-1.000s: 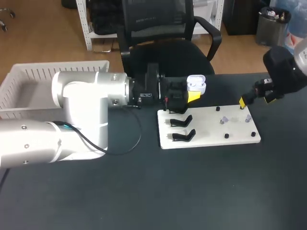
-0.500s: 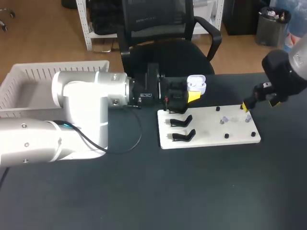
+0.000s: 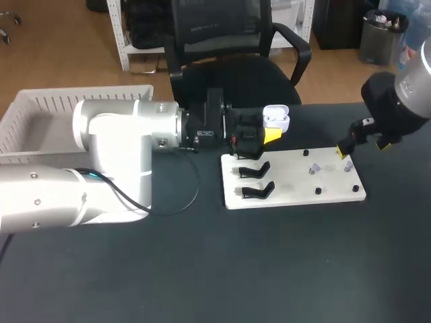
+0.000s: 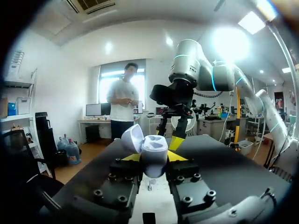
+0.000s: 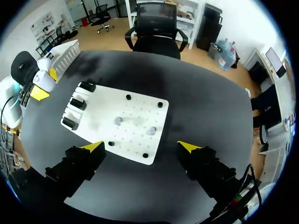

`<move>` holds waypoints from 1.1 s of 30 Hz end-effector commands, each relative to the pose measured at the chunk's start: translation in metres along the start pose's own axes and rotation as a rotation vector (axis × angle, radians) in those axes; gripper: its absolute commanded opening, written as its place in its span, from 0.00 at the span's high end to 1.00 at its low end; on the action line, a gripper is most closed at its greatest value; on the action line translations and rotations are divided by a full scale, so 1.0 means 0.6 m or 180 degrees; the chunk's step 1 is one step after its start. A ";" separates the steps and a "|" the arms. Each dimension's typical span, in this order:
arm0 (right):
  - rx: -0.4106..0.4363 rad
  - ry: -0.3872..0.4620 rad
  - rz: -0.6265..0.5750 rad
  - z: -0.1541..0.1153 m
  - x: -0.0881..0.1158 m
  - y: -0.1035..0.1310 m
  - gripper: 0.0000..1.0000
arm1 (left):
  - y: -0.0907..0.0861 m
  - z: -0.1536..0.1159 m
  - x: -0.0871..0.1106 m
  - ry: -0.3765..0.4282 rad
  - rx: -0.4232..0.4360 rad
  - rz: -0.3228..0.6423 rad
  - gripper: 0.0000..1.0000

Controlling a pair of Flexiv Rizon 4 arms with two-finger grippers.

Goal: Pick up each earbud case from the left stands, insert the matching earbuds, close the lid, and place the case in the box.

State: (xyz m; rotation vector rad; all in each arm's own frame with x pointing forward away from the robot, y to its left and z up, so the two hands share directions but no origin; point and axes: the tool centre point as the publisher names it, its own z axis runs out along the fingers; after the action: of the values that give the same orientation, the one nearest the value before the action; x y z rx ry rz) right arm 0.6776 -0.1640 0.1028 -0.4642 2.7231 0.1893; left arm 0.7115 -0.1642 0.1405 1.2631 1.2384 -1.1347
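Note:
A white earbud case (image 3: 276,118) with its lid up is clamped in my left gripper (image 3: 270,132), just beyond the far left corner of the white board (image 3: 291,183). The left wrist view shows the case (image 4: 154,155) between the yellow fingertips (image 4: 176,156), lid (image 4: 132,138) tipped back. Two earbuds (image 3: 313,168) (image 3: 347,166) stand on pegs on the board's right half. My right gripper (image 3: 363,147) hangs open above the board's far right corner. From its wrist view, the earbuds (image 5: 118,120) (image 5: 151,131) lie ahead of the open gripper (image 5: 141,146).
Black stands (image 3: 254,169) (image 3: 258,191) sit empty on the board's left half. A white basket (image 3: 40,120) is at the table's far left. Small black pegs (image 3: 317,192) dot the board's right half. My left arm's bulk covers the table's left side.
My right arm has shifted slightly above the board's far right corner, its gripper staying open. The left arm and the case have not moved.

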 end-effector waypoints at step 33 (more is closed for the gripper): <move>0.0470 0.0563 -0.0693 0.101 0.008 -0.027 0.14 | -0.003 0.000 0.001 -0.0018 -0.0023 0.0013 1.00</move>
State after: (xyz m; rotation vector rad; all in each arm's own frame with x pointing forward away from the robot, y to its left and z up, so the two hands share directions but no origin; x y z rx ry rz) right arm 0.6965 -0.1699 0.0455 -0.7598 2.7966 -0.1144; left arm 0.7115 -0.1641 0.1407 1.2632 1.2387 -1.1348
